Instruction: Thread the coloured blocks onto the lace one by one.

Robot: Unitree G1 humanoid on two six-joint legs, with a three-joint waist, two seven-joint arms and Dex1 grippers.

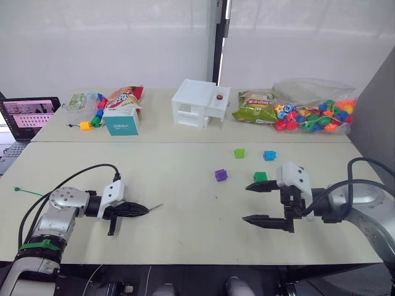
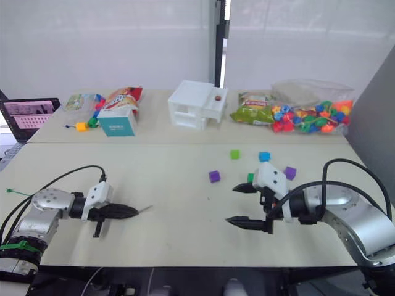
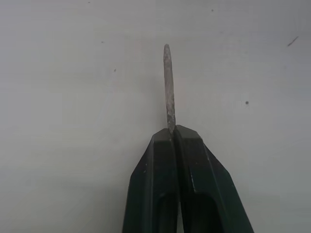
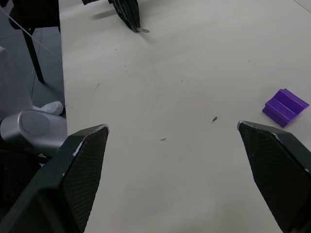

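Observation:
My left gripper (image 1: 141, 210) lies low over the table at the front left, shut on the lace's silvery needle tip (image 3: 168, 82), which pokes out toward the right. A short piece of green lace (image 1: 18, 190) shows at the table's left edge. At the front right my right gripper (image 1: 248, 203) is open and holds nothing. Just behind its upper finger sits the dark green block (image 1: 260, 177). A purple block (image 1: 221, 175) lies to that block's left. Farther back are the light green block (image 1: 239, 153) and the blue block (image 1: 269, 155). A second purple block (image 2: 290, 172) sits beside the right arm.
Along the back of the table stand a white box (image 1: 200, 103), a clear bag of round beads (image 1: 315, 111), a green snack bag (image 1: 254, 106), a teal carton (image 1: 121, 120) and a short bead chain (image 1: 89, 122). A laptop (image 1: 29, 112) sits at the far left.

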